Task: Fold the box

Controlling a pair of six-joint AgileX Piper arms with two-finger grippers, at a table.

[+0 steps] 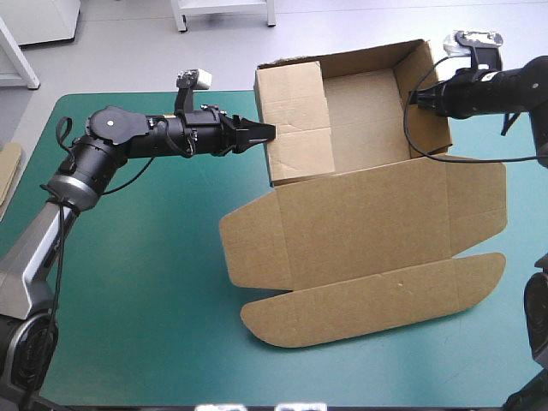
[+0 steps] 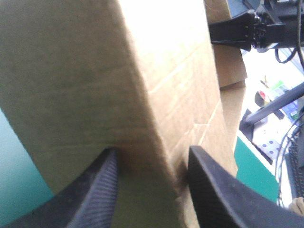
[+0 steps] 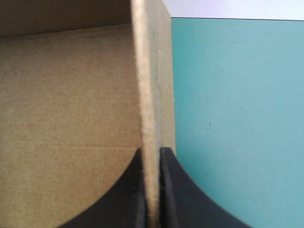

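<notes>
The brown box (image 1: 364, 128) stands as an open tray at the table's far middle, its lid (image 1: 368, 227) lying flat toward the front. My left gripper (image 1: 267, 132) reaches in from the left at the tray's left wall, whose flap leans inward. In the left wrist view its fingers (image 2: 107, 183) are on both sides of the folded wall (image 2: 95, 85), with the gripper (image 2: 152, 161) part open around it. My right gripper (image 1: 418, 98) is shut on the tray's right wall. In the right wrist view that wall (image 3: 149, 85) runs straight out from between the pinched gripper (image 3: 152, 159).
The teal-green cover (image 1: 145, 282) lies bare to the left and front left of the box. The tray's back wall sits close to the table's far edge. An edge of more brown board (image 1: 8, 171) shows at the table's left edge.
</notes>
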